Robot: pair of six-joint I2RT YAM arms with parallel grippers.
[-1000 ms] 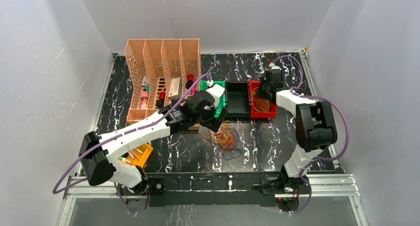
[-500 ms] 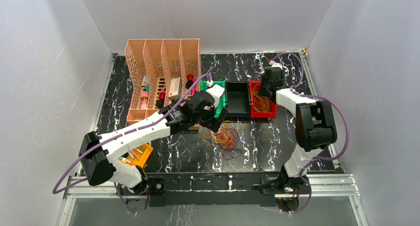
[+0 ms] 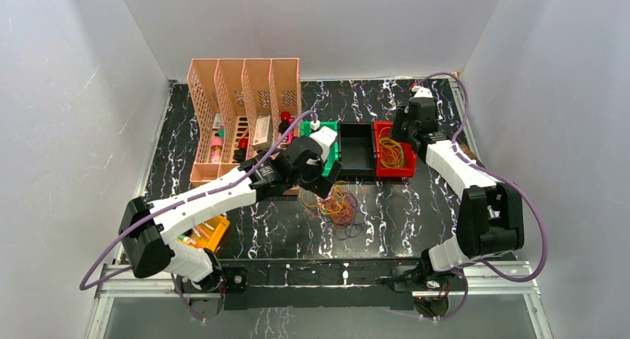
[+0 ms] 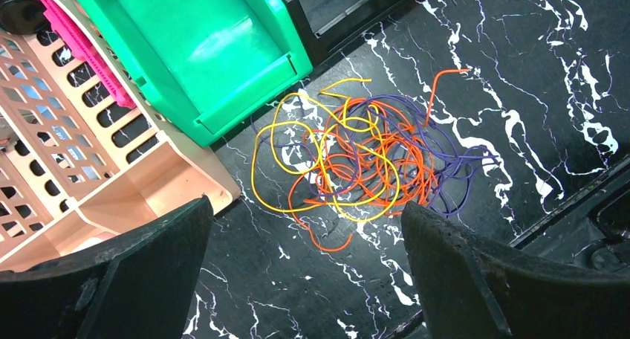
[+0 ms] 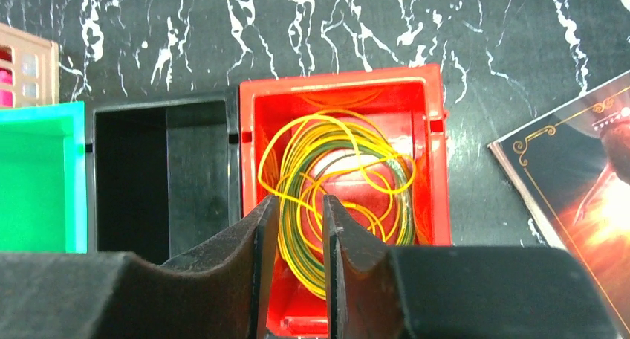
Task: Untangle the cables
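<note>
A tangle of thin orange, yellow and purple cables (image 3: 338, 205) lies on the black marble table in front of the bins; it also shows in the left wrist view (image 4: 364, 160). My left gripper (image 3: 321, 181) hovers just left of the tangle. It is wide open and empty (image 4: 308, 279). A coil of yellow and green-yellow cables (image 5: 334, 160) lies in the red bin (image 5: 342, 82), which is the rightmost bin in the top view (image 3: 407, 168). My right gripper (image 3: 403, 129) is above that bin's far side. Its jaws stand a narrow gap apart (image 5: 299, 227) and hold nothing.
A black bin (image 3: 356, 149) and a green bin (image 4: 193, 42) stand left of the red one. A peach file organiser (image 3: 245, 94) with small items stands at the back left. A dark printed card (image 5: 579, 175) lies right of the red bin. A yellow object (image 3: 212, 231) lies under the left arm.
The right arm's elbow has swung out to the right, and its gripper has drawn back a little over the red bin. The left arm and the tangle have not moved.
</note>
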